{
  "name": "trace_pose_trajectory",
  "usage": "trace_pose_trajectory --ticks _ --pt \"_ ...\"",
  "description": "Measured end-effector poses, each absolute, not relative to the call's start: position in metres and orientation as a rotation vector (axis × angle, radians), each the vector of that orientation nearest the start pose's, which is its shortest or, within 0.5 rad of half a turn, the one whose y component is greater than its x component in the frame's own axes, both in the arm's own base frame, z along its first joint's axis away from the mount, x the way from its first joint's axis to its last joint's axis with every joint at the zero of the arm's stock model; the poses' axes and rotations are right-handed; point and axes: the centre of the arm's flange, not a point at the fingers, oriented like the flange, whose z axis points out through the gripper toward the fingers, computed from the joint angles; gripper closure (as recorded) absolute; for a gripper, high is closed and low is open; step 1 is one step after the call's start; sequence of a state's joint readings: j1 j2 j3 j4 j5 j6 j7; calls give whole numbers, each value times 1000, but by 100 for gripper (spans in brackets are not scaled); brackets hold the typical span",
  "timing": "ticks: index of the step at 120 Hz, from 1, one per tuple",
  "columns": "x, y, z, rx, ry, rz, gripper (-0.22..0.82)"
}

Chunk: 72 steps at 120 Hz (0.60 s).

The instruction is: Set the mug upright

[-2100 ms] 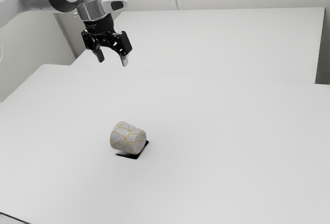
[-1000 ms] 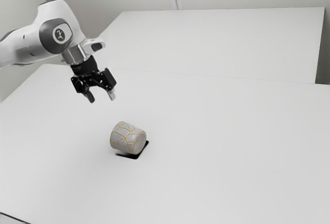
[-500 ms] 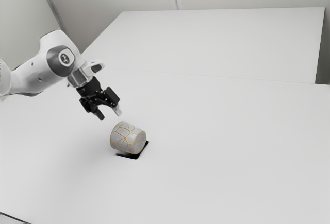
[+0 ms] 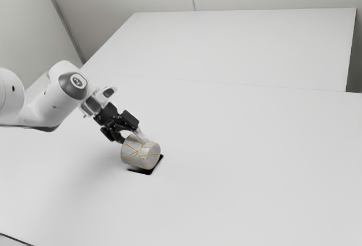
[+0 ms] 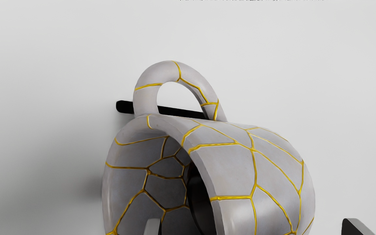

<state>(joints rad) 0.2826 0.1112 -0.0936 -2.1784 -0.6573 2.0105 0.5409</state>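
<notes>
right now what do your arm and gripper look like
My arm is white with rounded segments, a dark-grey joint cap bearing a small logo, and a silvery wrist collar. My gripper is black and two-fingered, with grey on its fingertips.

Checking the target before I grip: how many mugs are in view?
1. The mug lies on its side on the table, with the open gripper right at it. No other is hidden behind the arm.

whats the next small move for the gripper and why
Probably close the gripper slowly: it is open, the mug lies on its side, one finger shows against its mouth, and the other stands clear beyond it, so closing might pinch the mug.
</notes>
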Motion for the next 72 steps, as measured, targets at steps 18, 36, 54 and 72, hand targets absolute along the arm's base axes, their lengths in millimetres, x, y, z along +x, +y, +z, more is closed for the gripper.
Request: trace_pose_trajectory --ticks 18,36,54,72 --pt "519 65 323 2444 35 -15 1" --pt "519 64 324 2377 24 36 12" --pt "519 62 325 2342 -9 68 36" --pt "519 60 327 2328 -49 90 60"
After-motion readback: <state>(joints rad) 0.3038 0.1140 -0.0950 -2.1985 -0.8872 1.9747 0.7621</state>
